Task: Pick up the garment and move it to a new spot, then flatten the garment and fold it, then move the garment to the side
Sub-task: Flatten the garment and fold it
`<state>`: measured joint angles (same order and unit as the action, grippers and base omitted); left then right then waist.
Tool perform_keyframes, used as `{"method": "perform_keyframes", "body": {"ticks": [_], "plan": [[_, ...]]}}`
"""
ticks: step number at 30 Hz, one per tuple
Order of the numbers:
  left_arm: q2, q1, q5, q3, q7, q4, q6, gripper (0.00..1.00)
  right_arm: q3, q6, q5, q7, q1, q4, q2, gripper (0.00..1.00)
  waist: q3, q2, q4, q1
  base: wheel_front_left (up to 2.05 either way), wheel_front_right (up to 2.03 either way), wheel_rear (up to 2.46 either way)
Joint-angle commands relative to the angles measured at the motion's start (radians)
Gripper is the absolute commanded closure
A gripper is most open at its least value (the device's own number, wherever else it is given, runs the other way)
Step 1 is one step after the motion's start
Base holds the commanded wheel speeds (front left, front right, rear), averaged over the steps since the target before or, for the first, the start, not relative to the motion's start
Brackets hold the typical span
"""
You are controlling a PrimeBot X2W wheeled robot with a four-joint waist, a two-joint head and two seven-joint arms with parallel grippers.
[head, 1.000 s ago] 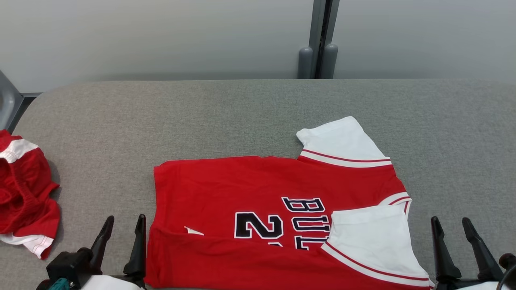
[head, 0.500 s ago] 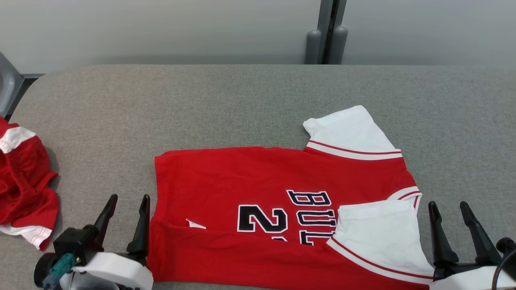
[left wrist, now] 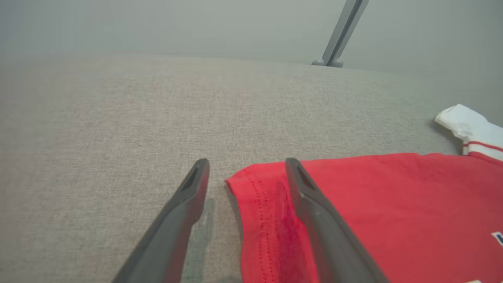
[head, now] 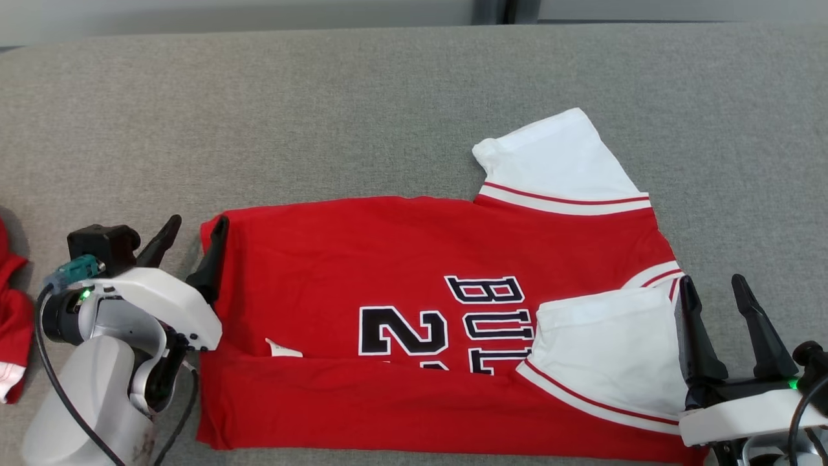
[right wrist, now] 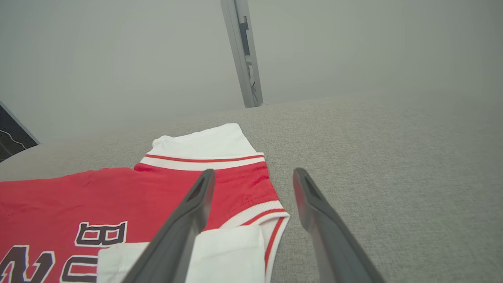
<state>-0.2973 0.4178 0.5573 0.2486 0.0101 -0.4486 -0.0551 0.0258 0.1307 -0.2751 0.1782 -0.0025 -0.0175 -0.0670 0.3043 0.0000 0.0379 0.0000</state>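
Both grippers open wide, nothing held. The garment [head: 388, 259] lies flat on the grey surface [head: 323, 97] between the two grippers, chest side up, hem end toward the left gripper [head: 196, 225] and neck end toward the right gripper [head: 710, 281]. Left gripper: its right finger sits over the hem corner of the red cloth, its left finger over bare surface, so the stitched hem edge runs up between the two fingers in the left wrist view; cannot tell whether the finger presses on the cloth. Right gripper: its left finger lies over the neck end by the striped trim, its right finger over bare surface, the trim edge falling between them. One white sleeve [head: 556, 162] sticks out ahead of the right gripper and to its left; the other sleeve [head: 601, 343] is folded in over the chest, just left of that gripper's left finger. The side nearest the robot is folded over the front and covers part of the dark lettering [head: 485, 317]; a white tag [head: 283, 349] peeks out at that fold. A second red cloth [head: 13, 310] lies bunched well to the left of the left gripper.
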Motion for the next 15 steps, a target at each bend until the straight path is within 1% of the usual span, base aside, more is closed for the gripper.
{"method": "perform_keyframes", "body": {"ticks": [1,4,8,9,10,11,12,15], "plan": [[-0.001,0.031,0.013,-0.004,0.008,-0.025,-0.012,0.00,0.003,0.000,-0.005,0.010,-0.014,-0.006,-0.004,0.00,0.024,0.0000,-0.019,0.0000,0.00,0.00,0.00],[-0.007,0.072,0.048,-0.018,0.037,-0.107,-0.029,0.00,0.003,0.000,-0.006,0.020,-0.028,-0.018,-0.002,0.00,0.041,0.0000,-0.027,0.0000,0.00,0.00,0.00],[-0.002,0.111,0.087,-0.009,0.082,-0.183,-0.050,0.00,0.009,0.000,-0.010,0.028,-0.049,-0.035,-0.011,0.00,0.052,0.0000,-0.030,0.0000,0.00,0.00,0.00],[-0.001,0.118,0.095,-0.005,0.090,-0.195,-0.055,0.27,0.012,0.000,-0.003,0.028,-0.058,-0.036,-0.013,0.00,0.055,0.0000,-0.031,0.0000,0.00,0.00,0.00],[0.000,0.123,0.101,0.002,0.097,-0.206,-0.060,0.57,0.013,0.000,0.005,0.029,-0.070,-0.036,-0.018,0.00,0.056,0.0000,-0.032,0.0000,0.00,0.00,0.00],[0.001,0.126,0.108,0.005,0.096,-0.212,-0.063,0.90,0.015,0.000,0.016,0.029,-0.082,-0.037,-0.027,0.00,0.058,0.0000,-0.034,0.0000,0.00,0.00,0.00],[0.001,0.127,0.113,0.012,0.106,-0.221,-0.067,1.00,0.017,0.000,0.015,0.029,-0.098,-0.039,-0.030,0.00,0.060,0.0000,-0.035,0.0000,0.00,0.00,0.00],[-0.006,0.143,0.119,0.027,0.098,-0.233,-0.070,1.00,0.025,0.000,0.021,0.028,-0.158,-0.058,-0.055,0.00,0.066,0.0000,-0.035,0.0000,0.00,0.00,0.00]]}}
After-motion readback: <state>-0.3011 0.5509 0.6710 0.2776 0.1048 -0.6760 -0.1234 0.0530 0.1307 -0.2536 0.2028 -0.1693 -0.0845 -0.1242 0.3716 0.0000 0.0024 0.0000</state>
